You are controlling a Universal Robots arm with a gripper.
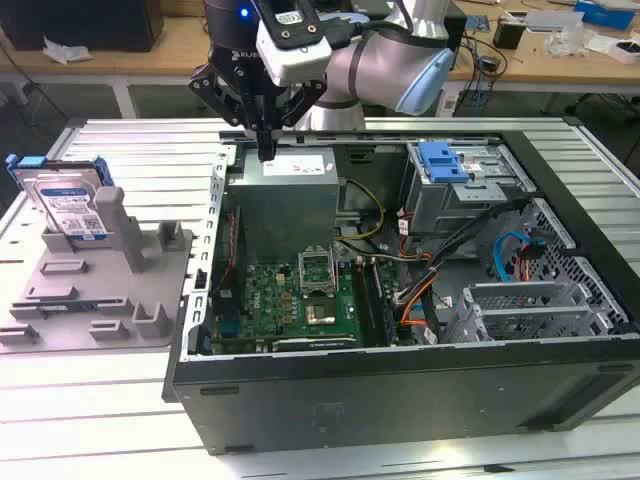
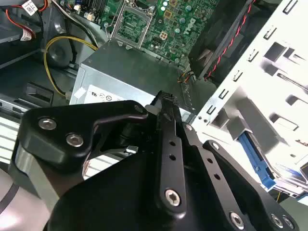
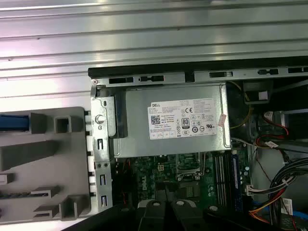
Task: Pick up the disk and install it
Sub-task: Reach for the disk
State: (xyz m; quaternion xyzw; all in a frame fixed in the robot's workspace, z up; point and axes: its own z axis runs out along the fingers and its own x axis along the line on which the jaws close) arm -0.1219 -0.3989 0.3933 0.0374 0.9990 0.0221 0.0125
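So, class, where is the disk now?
At the exterior view's left, the disk stands on edge in the grey fixture, beside the computer case.

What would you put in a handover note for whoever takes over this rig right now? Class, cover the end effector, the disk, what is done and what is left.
The end effector is shut and empty, over the power supply inside the open computer case.
The disk stands on edge in the grey fixture at the exterior view's left, outside the case, untouched.
Done: nothing that shows.
Left: picking the disk up and installing it.
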